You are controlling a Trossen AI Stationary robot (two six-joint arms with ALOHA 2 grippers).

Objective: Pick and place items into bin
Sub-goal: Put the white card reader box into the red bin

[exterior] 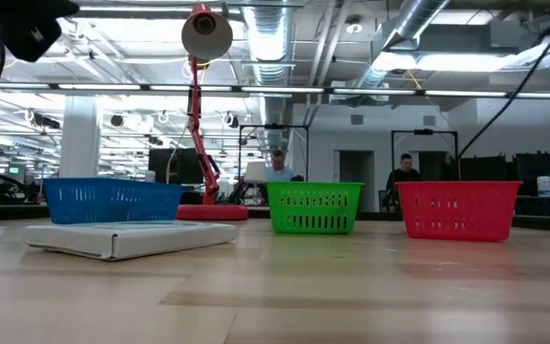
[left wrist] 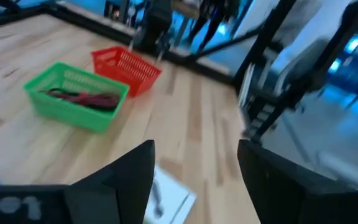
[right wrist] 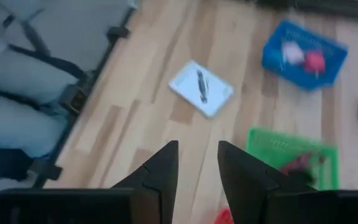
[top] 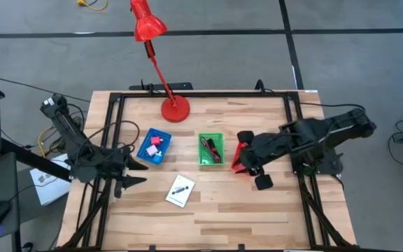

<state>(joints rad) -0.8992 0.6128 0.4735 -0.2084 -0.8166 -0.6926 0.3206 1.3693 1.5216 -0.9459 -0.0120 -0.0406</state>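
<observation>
In the high view a thin white box [top: 180,190] with a dark stick-like picture on its top lies flat on the table's near middle. The blue bin [top: 154,145] holds pink cubes [right wrist: 294,53] and a small blue cube. A dark red cable [left wrist: 82,98] lies in the green bin [top: 211,150]. The red bin [top: 238,159] is partly hidden under my right gripper [top: 249,157], which hovers open and empty. My left gripper [top: 137,175] is open and empty too, left of the white box and near the blue bin.
A red desk lamp stands on its base [top: 175,108] at the far middle, its head [top: 147,24] leaning beyond the table. Black frame rails run along the far, left and right edges. Bare wood lies along the near edge. People stand far off in the room [exterior: 404,172].
</observation>
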